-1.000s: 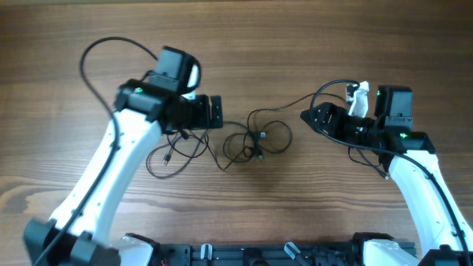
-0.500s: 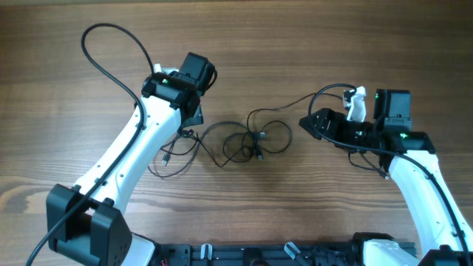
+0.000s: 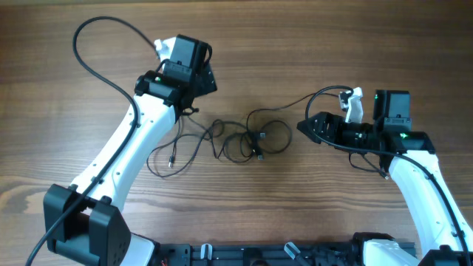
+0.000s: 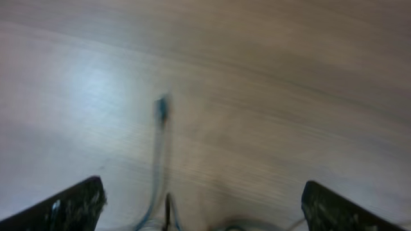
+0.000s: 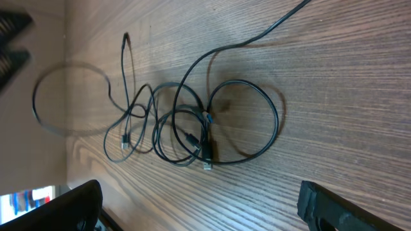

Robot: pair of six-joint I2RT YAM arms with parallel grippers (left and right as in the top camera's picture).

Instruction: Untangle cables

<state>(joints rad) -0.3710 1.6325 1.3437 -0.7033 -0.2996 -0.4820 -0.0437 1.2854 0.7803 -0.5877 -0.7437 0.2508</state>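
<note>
Your left gripper [image 3: 205,77] is moving up toward 11 o'clock, away from the cables [image 3: 247,140]. They are lying in loose, thin black loops in the middle of the table [image 3: 332,44]. Your left gripper and your right gripper [image 3: 304,125] are both gaping wide, holding nothing.

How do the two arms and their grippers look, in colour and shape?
The left arm and right arm have white rounded links, black joints and small green lights. Both the left gripper and right gripper are black, two-fingered. A thick black cable loops off the left arm.
</note>
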